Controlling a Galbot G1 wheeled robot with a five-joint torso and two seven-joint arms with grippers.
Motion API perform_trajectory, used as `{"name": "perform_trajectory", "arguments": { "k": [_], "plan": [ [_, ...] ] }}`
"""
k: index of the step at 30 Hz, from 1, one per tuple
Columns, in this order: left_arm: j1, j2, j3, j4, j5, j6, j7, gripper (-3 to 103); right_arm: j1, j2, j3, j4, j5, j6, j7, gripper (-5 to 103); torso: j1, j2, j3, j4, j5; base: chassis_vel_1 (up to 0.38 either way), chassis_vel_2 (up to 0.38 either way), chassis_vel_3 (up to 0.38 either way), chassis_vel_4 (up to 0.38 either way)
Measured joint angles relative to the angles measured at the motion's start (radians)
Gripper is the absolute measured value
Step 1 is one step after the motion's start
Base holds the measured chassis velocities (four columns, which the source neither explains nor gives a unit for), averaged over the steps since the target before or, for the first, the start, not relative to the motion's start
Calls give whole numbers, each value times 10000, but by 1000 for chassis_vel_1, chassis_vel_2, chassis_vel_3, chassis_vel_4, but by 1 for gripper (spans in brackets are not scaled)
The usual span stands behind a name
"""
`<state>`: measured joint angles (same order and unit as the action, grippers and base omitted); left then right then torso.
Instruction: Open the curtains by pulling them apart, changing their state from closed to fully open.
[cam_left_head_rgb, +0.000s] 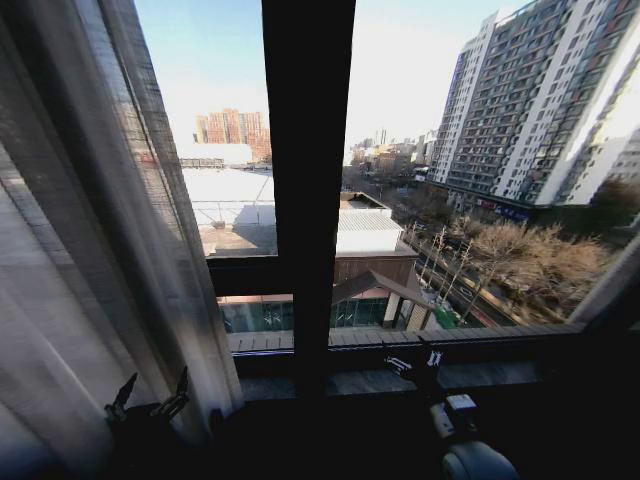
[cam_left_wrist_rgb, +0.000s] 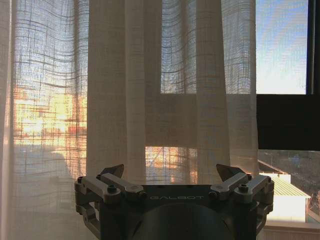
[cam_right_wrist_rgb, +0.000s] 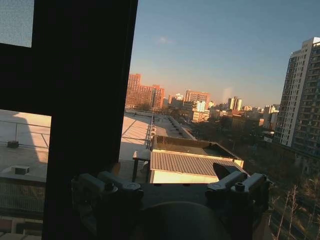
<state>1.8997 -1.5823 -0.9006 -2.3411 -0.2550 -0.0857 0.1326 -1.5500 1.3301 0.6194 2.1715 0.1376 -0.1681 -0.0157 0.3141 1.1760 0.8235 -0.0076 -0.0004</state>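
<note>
A wide window looks out on a sunlit city of rooftops and tall apartment blocks, divided by a thick black window frame (cam_left_head_rgb: 307, 190) with a vertical bar and a horizontal crossbar. The sheer white curtains (cam_left_head_rgb: 90, 220), long pleated panels of fine open-weave fabric, hang gathered at the left side of the window, leaving the glass to the right uncovered; in the left wrist view the same curtains (cam_left_wrist_rgb: 125, 90) glow with light coming through the weave. A dark window sill (cam_left_head_rgb: 470, 345) runs along the bottom. The left pincer (cam_left_head_rgb: 148, 395) sits low just in front of the curtain's lower folds, its dark pointed fingers spread apart. The right pincer (cam_left_head_rgb: 413, 360) hovers near the sill, right of the frame, fingers also apart and empty.
</note>
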Motion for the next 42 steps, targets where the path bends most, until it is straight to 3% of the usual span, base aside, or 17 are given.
{"name": "perform_trajectory", "arguments": {
  "k": [5, 8, 14, 19, 22, 27, 36, 42],
  "plan": [
    [-60, -9, 64, 13, 4, 107, -6, 100, 183, 23, 3, -83, 15, -34, 0, 100, 0, 0, 0, 1, 1, 87, 53, -86, -74],
    [-230, 47, 137, 52, 74, 396, 32, 100, 306, 44, -47, -152, 15, -70, 3, 100, -2, -1, 1, -2, 18, -12, -16, 8, 22],
    [-527, 271, 203, 79, 84, 876, 170, 100, 462, 41, -122, -174, 16, -190, 4, 100, -2, -1, 1, 2, 11, -22, -32, 26, 42],
    [-1229, 819, 322, 187, -99, 1568, -80, 100, 559, -9, -144, -134, 27, -259, 15, 100, -1, 0, 0, 0, -2, 0, 0, 0, 0],
    [-2010, 1552, 340, 429, -492, 2143, -163, 100, 508, -151, -44, -24, 38, -283, 24, 100, 0, -1, 1, 0, 5, 0, 0, 0, 0],
    [-2947, 2151, 738, 1111, -590, 2478, -156, 100, 430, -343, 335, 40, 153, -278, 42, 100, -1, -1, 1, -2, 9, 0, 0, 0, 0],
    [-3754, 2485, 1123, 2036, -612, 2704, -135, 103, 630, -488, 507, -263, 243, -216, 66, 100, -1, -1, 1, 3, 4, 0, 0, 0, 0],
    [-4118, 2620, 1206, 2451, -707, 2676, -91, 85, 872, -372, 399, -425, 196, -205, 75, 100, -1, -1, 1, 0, 8, 0, 0, 0, 0]
  ]
}}
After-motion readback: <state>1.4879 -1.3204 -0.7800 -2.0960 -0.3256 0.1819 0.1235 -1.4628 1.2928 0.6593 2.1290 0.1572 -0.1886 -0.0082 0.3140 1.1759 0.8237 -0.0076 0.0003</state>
